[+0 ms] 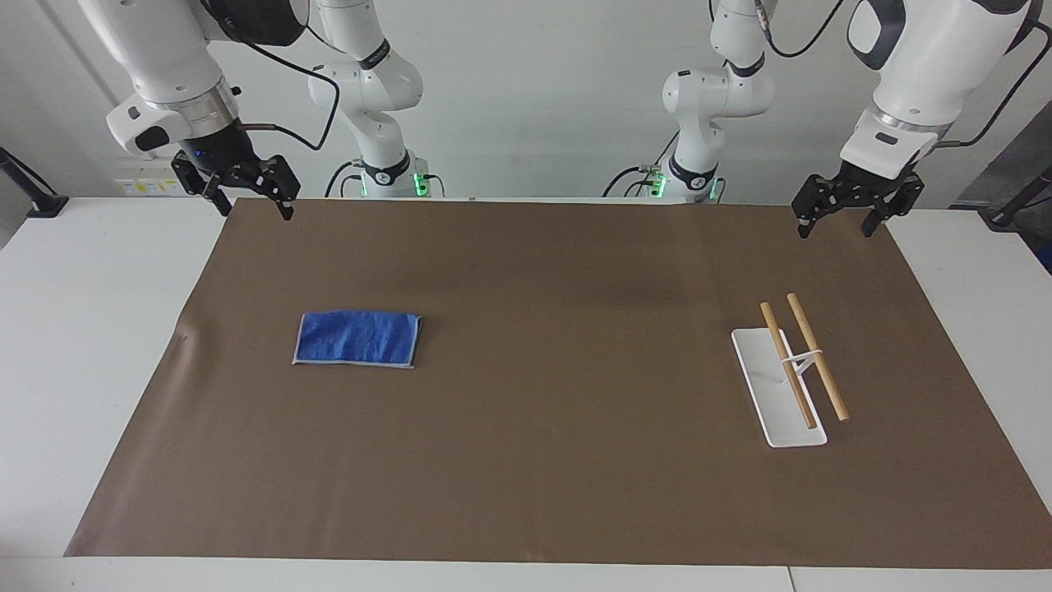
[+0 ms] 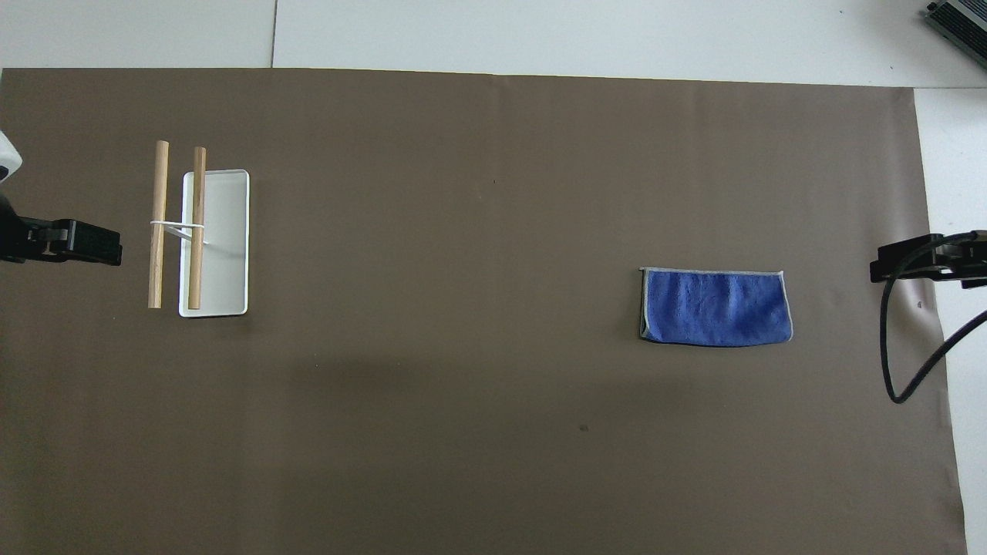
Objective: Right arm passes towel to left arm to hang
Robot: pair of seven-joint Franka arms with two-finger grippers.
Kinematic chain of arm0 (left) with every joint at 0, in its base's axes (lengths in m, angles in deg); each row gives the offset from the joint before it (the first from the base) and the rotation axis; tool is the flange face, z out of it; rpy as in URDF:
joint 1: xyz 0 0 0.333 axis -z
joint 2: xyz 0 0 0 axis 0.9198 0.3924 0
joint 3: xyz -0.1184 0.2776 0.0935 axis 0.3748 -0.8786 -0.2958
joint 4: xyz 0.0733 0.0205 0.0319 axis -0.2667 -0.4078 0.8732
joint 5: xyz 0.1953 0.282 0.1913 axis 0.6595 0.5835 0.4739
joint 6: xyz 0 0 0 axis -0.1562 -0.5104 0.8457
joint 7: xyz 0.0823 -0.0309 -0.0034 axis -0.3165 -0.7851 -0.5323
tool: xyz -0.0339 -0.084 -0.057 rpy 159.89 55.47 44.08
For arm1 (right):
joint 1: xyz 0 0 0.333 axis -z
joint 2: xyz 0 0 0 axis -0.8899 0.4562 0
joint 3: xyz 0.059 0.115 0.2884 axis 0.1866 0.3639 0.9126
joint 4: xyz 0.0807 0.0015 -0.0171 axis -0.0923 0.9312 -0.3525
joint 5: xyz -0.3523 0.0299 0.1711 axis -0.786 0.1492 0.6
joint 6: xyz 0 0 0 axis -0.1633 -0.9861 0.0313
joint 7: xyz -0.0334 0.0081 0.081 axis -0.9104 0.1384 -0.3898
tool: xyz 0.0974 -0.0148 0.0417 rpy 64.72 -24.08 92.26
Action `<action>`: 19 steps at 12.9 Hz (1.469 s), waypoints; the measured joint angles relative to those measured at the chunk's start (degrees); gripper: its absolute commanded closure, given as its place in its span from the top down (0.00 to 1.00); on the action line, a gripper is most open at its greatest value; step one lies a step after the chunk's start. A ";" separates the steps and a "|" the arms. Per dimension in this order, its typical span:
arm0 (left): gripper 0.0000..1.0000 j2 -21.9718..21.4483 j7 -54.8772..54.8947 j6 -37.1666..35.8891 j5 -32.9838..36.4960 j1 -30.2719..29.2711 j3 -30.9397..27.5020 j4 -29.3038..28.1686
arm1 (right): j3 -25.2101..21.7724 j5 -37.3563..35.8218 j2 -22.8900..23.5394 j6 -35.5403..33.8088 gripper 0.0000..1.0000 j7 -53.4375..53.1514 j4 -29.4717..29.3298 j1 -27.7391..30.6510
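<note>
You have the small bright blue terry towel (image 1: 358, 338) (image 2: 716, 306), folded into a rectangle with a thin grey stitched edge, lying flat on the brown mat (image 1: 559, 386) (image 2: 478, 347) that covers most of the white counter (image 1: 90, 345) (image 2: 617, 31). It sits toward the right arm's end of the counter, with nothing touching it.

Your right arm's black two-finger hand (image 1: 250, 197) (image 2: 917, 266) hangs in the air over the mat, at its own end of the counter, well apart from the towel. Its fingers stand wide apart and hold nothing (a tiny blue light shows just above them in the facing view).

Your left arm's black hand (image 1: 837, 220) (image 2: 73, 245) hangs over the mat at its own end, fingers also spread wide and empty.

Toward the left arm's end you will find the hanging rack: a white rectangular base tray (image 1: 777, 386) (image 2: 224, 239) carrying two parallel light wooden rods (image 1: 801, 358) (image 2: 177, 223) on a thin white wire support. The rack is well apart from the towel, and the left hand is not touching it.
</note>
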 measured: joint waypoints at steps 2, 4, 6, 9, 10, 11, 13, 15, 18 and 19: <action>1.00 0.00 0.00 0.00 0.00 0.00 0.00 0.00 | 0.00 0.00 0.00 0.00 1.00 0.00 0.00 0.00; 1.00 0.00 0.00 0.00 0.00 0.00 0.00 0.00 | 0.00 0.00 0.00 0.00 1.00 -0.08 0.00 0.00; 1.00 0.00 0.00 0.00 0.00 0.00 0.00 0.00 | 0.00 0.00 0.00 0.00 1.00 -1.02 0.01 0.00; 1.00 0.00 0.00 0.00 0.00 0.09 0.07 0.00 | 0.00 0.00 0.00 0.00 1.00 -1.71 0.06 -0.07; 1.00 0.00 0.00 0.00 0.00 0.10 0.07 0.00 | 0.00 0.00 0.00 0.00 1.00 -1.72 0.08 -0.08; 1.00 0.00 0.00 0.00 0.00 0.10 0.07 0.00 | 0.00 0.00 0.00 0.01 1.00 -1.73 0.09 -0.09; 1.00 0.00 0.00 0.00 0.00 0.10 0.06 0.00 | 0.00 0.00 0.00 0.03 1.00 -1.73 0.10 -0.12; 1.00 0.00 0.00 0.00 0.00 0.10 0.05 0.00 | 0.01 0.00 -0.02 1.50 1.00 -1.73 0.77 -0.28; 1.00 0.00 0.00 0.00 0.00 0.10 0.03 -0.01 | 0.21 0.00 0.22 8.78 1.00 -1.74 5.21 -1.92; 1.00 0.00 0.00 0.00 0.00 0.10 0.03 -0.01 | 0.29 0.00 0.54 12.76 1.00 -1.76 8.02 -2.50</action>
